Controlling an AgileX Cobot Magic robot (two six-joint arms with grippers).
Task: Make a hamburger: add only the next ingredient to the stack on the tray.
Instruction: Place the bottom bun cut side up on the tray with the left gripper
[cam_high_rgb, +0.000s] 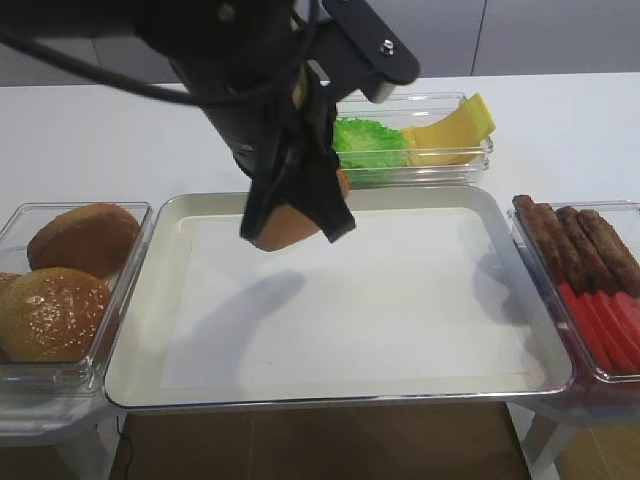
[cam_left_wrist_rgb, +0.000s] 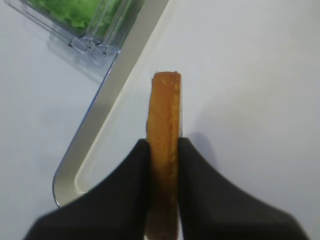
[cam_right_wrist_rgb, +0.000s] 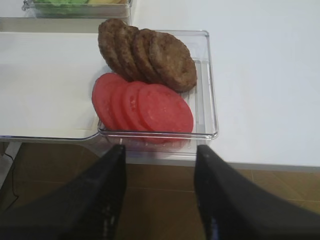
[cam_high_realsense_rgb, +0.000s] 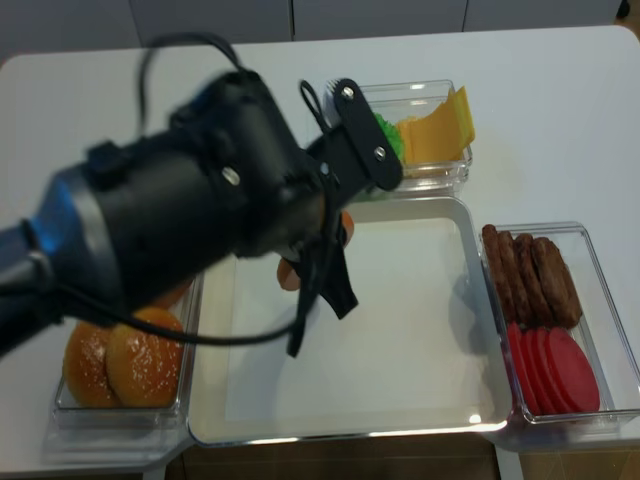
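The flat bun half (cam_left_wrist_rgb: 164, 145) is clamped on edge in the left hand (cam_high_rgb: 296, 222), hung over the tray (cam_high_rgb: 330, 398) near its far-left corner; the right hand (cam_right_wrist_rgb: 159, 165) stands apart, empty.

Left arm (cam_high_realsense_rgb: 190, 230) bulky, matte black, rounded housing, grey band toward the near end. Black cables (cam_high_realsense_rgb: 180, 50) loop over the top and along the underside. Flat black bracket (cam_high_realsense_rgb: 360, 135) on the wrist with small silver screws. Left gripper (cam_high_rgb: 296, 215) has two black tapered fingers (cam_left_wrist_rgb: 120, 190). Right gripper (cam_right_wrist_rgb: 159, 195) also black, with two wide matte fingers, faint speckling on the surface.
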